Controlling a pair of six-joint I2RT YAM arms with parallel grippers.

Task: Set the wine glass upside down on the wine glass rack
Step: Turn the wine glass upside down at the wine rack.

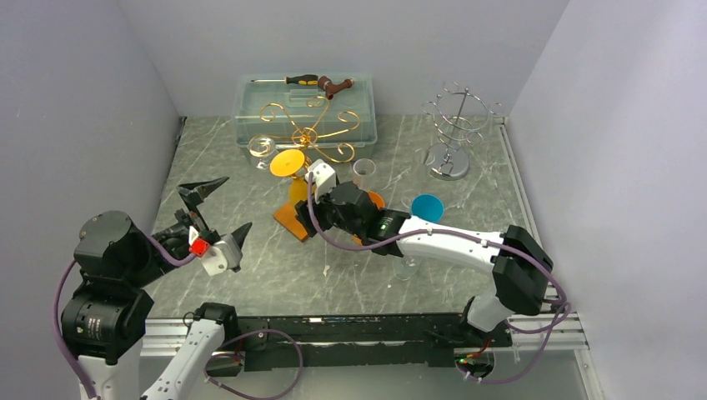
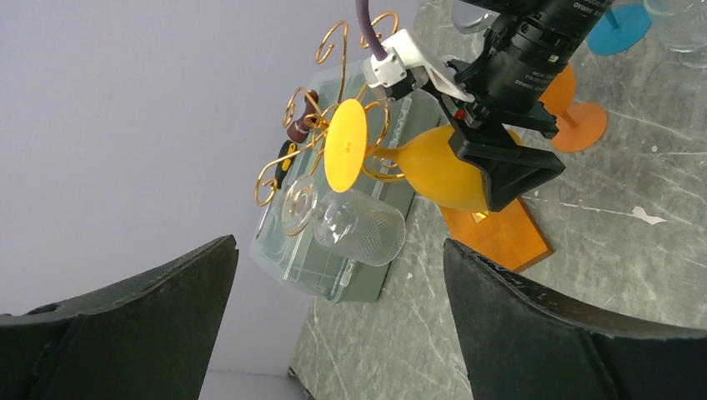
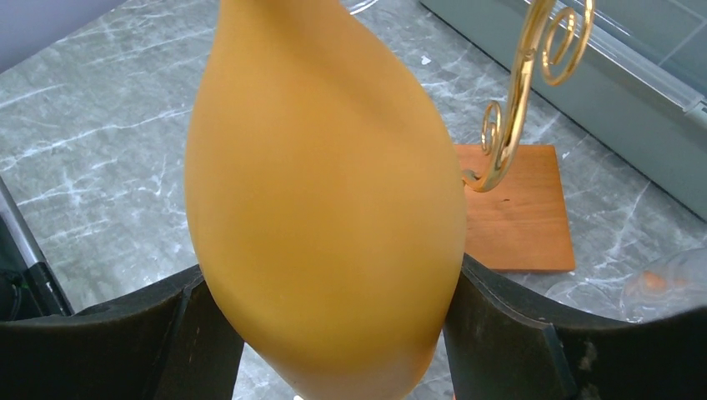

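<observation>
Yellow-orange opaque wine glass (image 2: 429, 171), teardrop bowl, disc foot, in R fingers (image 3: 517, 333).

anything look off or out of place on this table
A screwdriver and a brown-handled tool lie on the lid of the clear bin at the back, odd among glassware. Nothing looks spilled or broken; the yellow glass is gripped by its bowl in the right pincer.

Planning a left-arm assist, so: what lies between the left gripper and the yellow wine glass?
Only bare marble table and a flat wooden block. The top view shows nothing standing on the stretch from the left gripper to the yellow wine glass.
</observation>
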